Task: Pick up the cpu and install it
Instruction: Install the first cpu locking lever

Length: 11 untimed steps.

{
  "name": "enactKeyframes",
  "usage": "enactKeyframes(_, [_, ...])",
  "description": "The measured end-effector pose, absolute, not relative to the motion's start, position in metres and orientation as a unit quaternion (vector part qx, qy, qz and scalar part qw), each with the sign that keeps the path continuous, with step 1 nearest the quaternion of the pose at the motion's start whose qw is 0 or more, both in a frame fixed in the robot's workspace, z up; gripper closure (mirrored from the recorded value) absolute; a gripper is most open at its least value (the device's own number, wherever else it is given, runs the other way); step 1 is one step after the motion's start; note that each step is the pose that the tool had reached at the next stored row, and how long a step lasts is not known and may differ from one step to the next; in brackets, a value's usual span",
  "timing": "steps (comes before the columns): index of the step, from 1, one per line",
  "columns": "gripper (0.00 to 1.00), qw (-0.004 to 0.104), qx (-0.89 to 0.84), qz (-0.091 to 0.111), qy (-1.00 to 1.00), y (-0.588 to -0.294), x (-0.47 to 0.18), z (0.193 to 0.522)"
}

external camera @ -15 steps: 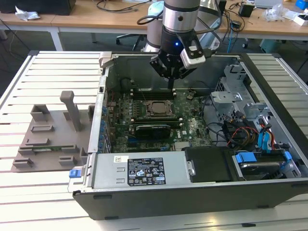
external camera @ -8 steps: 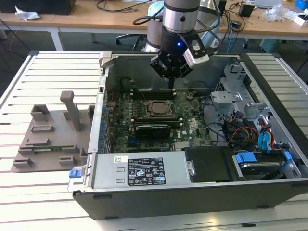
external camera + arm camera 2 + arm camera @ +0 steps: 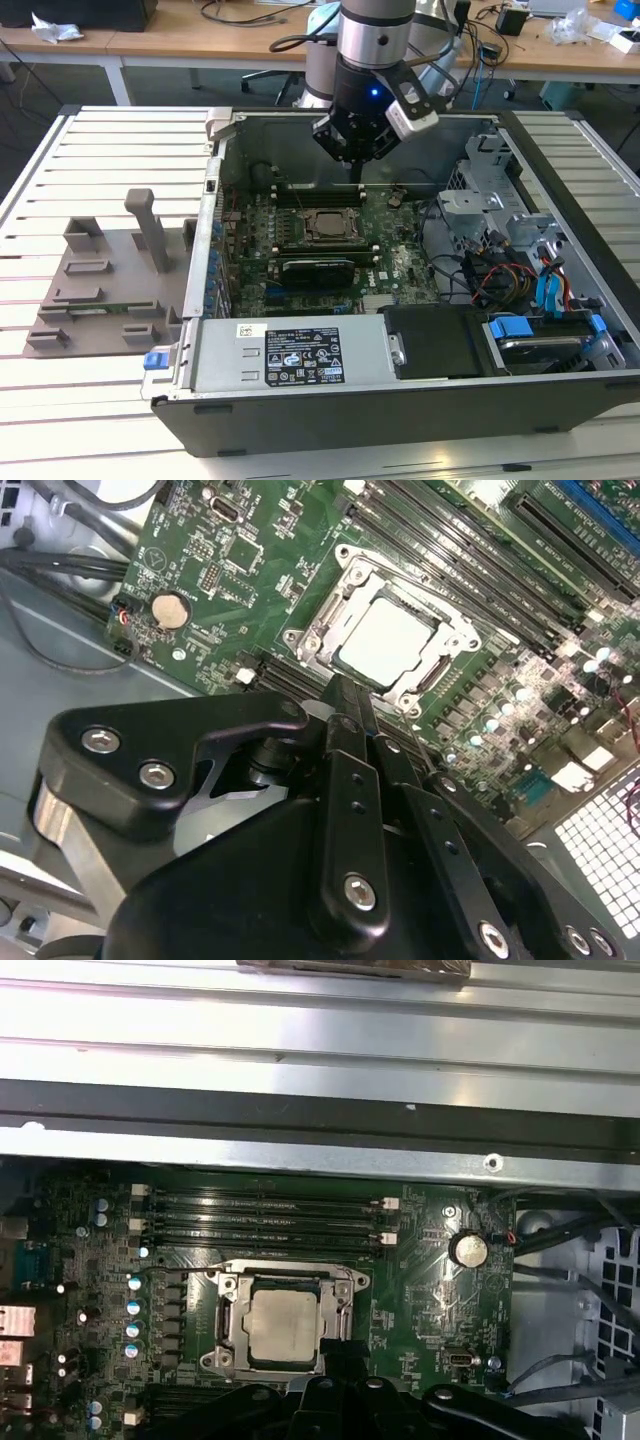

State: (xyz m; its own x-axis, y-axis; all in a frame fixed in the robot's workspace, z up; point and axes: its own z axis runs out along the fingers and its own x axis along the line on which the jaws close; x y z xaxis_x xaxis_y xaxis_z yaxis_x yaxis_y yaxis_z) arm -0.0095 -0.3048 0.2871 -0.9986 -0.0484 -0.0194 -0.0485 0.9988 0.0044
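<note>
My gripper hangs straight down from my wrist, over the far part of the open computer case, with the arm upright above it in the exterior view. In the second wrist view my fingers come together into one narrow black stem with no gap that I can see and nothing between them; they look closed and empty. Their tip sits just beside the socket, above the memory slots that run along one side of it. The cpu lies flat and square inside the socket's metal frame, its silver-grey top showing in both wrist views, and I am not touching it. Around the socket spreads the green motherboard, with a round coin cell set well apart from the socket near a bundle of black cables. In the exterior view a grey fixture tray rests on the slatted table at the exterior view's left of the case, and drive bays with blue tabs fill the case's other end.
</note>
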Motion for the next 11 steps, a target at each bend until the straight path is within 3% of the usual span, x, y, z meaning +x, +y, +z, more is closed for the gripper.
enactKeyframes(11, [0.89,0.010,-0.024,0.002,1.000,-0.3048,-0.0209,0.2871])
